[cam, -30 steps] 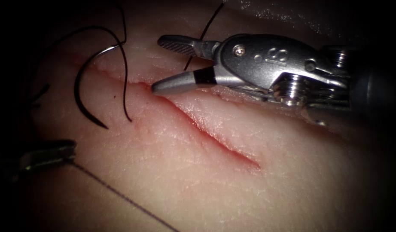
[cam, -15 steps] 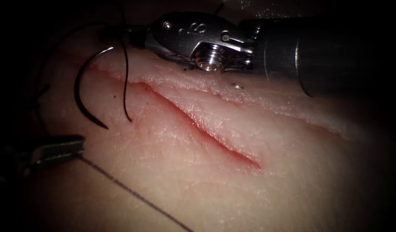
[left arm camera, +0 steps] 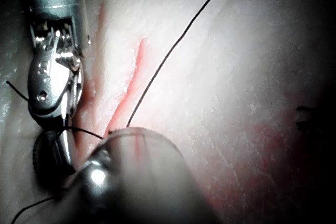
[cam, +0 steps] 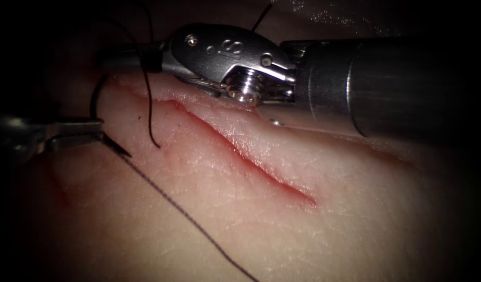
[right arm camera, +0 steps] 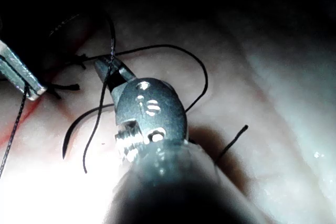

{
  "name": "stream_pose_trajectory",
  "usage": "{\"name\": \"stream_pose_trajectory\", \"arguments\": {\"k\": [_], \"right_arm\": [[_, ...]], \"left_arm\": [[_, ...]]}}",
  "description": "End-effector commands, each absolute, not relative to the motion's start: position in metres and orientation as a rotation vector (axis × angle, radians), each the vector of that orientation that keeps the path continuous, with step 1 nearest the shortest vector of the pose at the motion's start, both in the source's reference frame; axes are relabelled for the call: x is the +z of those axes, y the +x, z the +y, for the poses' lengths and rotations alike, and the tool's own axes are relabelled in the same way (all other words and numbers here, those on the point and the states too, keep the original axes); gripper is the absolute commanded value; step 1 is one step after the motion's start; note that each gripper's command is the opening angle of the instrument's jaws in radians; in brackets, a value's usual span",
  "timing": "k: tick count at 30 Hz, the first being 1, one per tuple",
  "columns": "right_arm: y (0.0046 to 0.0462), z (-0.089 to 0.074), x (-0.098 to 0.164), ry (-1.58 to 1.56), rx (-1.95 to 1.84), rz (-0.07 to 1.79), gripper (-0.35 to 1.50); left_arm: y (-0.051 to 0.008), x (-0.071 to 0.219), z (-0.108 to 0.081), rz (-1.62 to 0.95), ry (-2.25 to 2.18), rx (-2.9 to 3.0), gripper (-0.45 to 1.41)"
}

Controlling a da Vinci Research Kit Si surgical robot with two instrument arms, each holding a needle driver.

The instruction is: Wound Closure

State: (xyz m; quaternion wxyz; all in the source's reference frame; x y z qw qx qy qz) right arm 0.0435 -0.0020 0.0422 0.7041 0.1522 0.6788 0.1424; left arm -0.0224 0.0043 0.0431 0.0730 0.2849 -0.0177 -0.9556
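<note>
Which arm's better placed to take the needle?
Probably right: the right tool sits at the tail end of the needle, which lies on the tissue left of the cut; the left tool holds thread.

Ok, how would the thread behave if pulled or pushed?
Probably floppy: the thread curls loosely over the tissue by the right tool. Under pull it likely straightens, as in the taut stretch from the left tool's shut jaws. The needle lies left of the cut; what the right tool holds is unclear.
</note>
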Motion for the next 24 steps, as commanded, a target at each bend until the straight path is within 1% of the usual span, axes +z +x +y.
{"name": "stream_pose_trajectory", "arguments": {"k": [1, 14, 20, 24], "right_arm": [[0.0439, -0.0017, 0.0423, 0.343, 0.321, 1.519, -0.35], [0.043, -0.0023, 0.0414, 0.367, 0.346, 1.576, -0.35], [0.0443, -0.0025, 0.0412, 0.382, 0.379, 1.602, -0.35], [0.0449, -0.0028, 0.0411, 0.385, 0.386, 1.612, -0.35]], "left_arm": [[-0.0229, 0.0441, 0.0041, -0.05, 0.846, -2.869, -0.45], [-0.025, 0.0477, 0.0064, -0.001, 0.846, -2.838, -0.45], [-0.0281, 0.0478, 0.0068, 0.007, 0.876, -2.742, -0.45], [-0.0288, 0.0478, 0.007, 0.009, 0.882, -2.723, -0.45]]}}
